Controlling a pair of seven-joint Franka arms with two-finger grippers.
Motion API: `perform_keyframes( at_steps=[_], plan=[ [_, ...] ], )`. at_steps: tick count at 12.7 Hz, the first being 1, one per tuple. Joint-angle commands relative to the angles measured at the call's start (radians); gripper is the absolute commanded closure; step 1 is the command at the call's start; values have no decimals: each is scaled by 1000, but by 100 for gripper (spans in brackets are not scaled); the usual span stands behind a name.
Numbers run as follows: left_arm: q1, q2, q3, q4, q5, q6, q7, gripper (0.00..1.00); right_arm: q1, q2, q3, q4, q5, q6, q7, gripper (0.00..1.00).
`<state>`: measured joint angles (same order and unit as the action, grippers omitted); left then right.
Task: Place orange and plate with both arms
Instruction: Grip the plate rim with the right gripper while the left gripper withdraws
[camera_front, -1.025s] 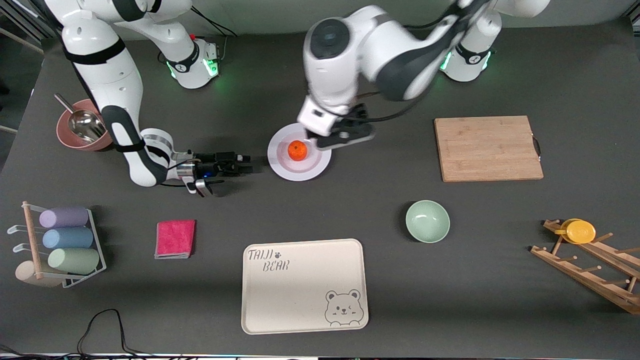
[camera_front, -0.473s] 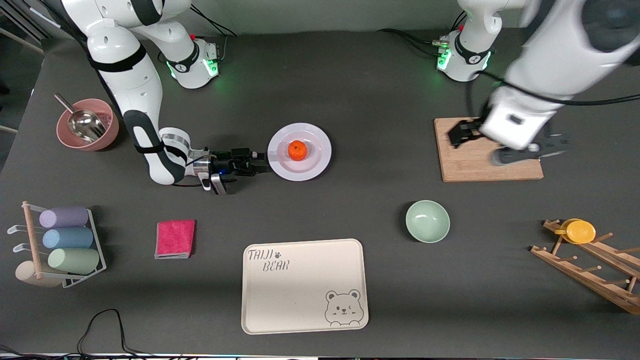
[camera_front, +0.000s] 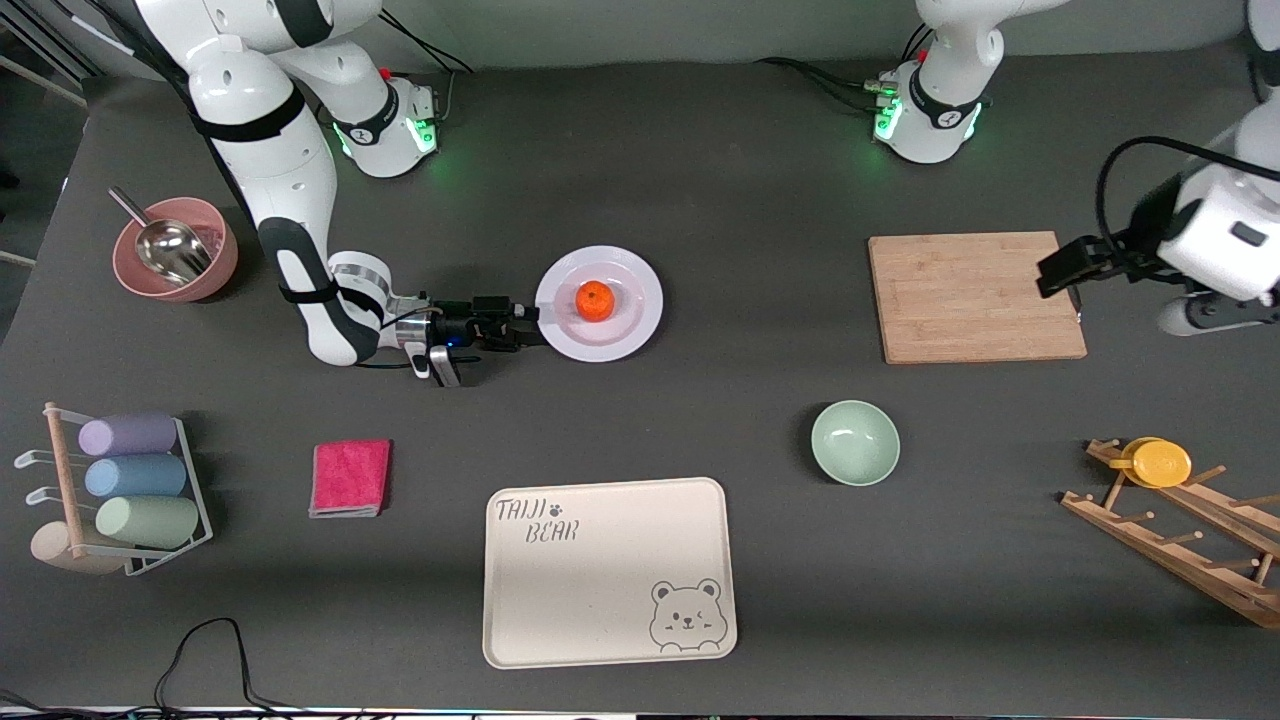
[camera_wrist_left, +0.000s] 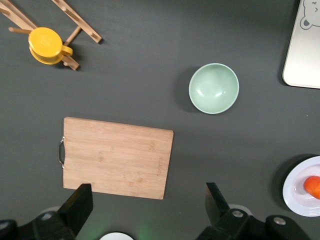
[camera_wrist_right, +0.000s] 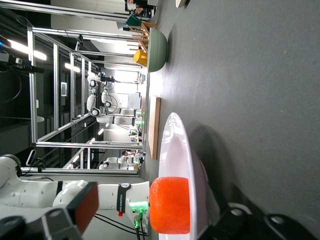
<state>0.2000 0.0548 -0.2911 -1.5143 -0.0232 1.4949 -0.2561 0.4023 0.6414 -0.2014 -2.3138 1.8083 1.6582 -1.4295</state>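
While the cream tray (camera_front: 610, 570) lies nearest the front camera, with the pale green bowl (camera_front: 855, 442) a little farther back toward the left arm's end, the task's own things sit farther in, about mid-table: the plate (camera_front: 598, 303) rests flat on the dark table (camera_front: 700, 180) and the orange (camera_front: 595, 299) sits in its well. The right gripper (camera_front: 527, 325) lies low and level at the plate's rim on the right arm's side, one finger above the rim and one below it by the right wrist view; whether the fingers already pinch the rim I cannot tell, and they look open or nearly so. The left gripper (camera_front: 1060, 270) hangs high over the edge of the wooden cutting board (camera_front: 975, 297) at the left arm's end, fingers spread wide and holding nothing; that arm is still drawing away. The plate looks stiff, glossy and breakable, so a rim grip is likely to be slippery and should go well onto the wide rim. The orange is light and round, so it would probably roll if the plate tips; the plate should be kept level.
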Motion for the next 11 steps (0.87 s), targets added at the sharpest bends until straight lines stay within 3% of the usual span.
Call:
perform_keyframes(
  at_steps=[1,5,11],
  plan=[
    [-124,-36,166,-29,-18,22,102,0,50,47,-6,8,34,29,-60,22],
    [-281,-47,363,-30,-14,30,190,0,70,40,-6,7,34,78,-157,38],
    [-281,-30,368,-15,-4,59,190,0,72,27,-6,-9,34,137,-333,38]
  ],
)
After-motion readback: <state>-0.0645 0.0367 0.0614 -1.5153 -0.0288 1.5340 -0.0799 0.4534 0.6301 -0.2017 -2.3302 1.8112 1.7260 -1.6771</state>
